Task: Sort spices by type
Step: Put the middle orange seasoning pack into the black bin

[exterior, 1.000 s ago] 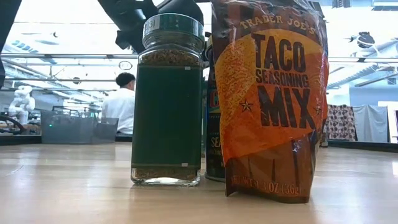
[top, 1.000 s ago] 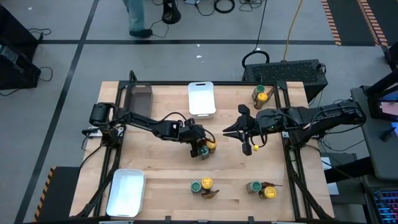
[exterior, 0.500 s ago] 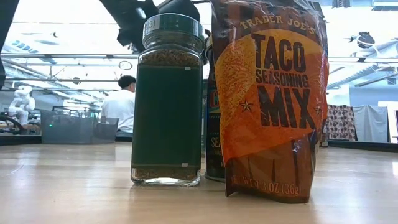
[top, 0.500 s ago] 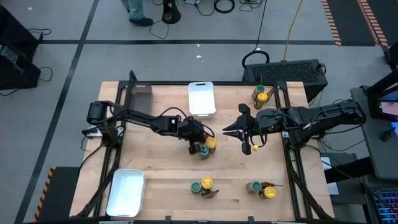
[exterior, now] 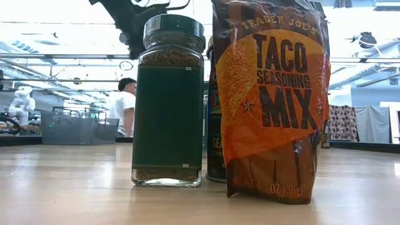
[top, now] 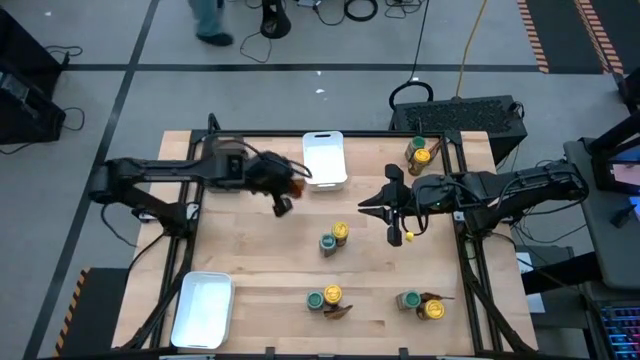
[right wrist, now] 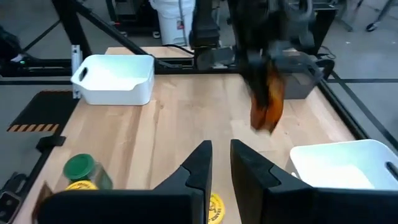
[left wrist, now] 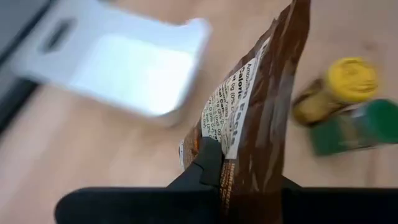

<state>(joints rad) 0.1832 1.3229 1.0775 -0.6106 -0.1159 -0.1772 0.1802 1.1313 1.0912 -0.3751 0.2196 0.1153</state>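
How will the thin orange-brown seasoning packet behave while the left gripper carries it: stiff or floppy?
Probably floppy: the thin orange-brown seasoning packet hangs creased from the left gripper, pinched at one edge only. It looks light, since it dangles above the wooden table without slipping. Swinging seems likely, so aiming it into the grey rectangular bin may be imprecise.

Gripper (left wrist: 239,165) clamps brown packet (left wrist: 258,118); white tray (left wrist: 124,68) beyond.

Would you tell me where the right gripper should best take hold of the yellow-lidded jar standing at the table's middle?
Probably at the yellow-lidded jar just under its lid, descending from above: it stands upright, touching a green-lidded jar, so close the fingers across the free sides. The right gripper hovers nearby.
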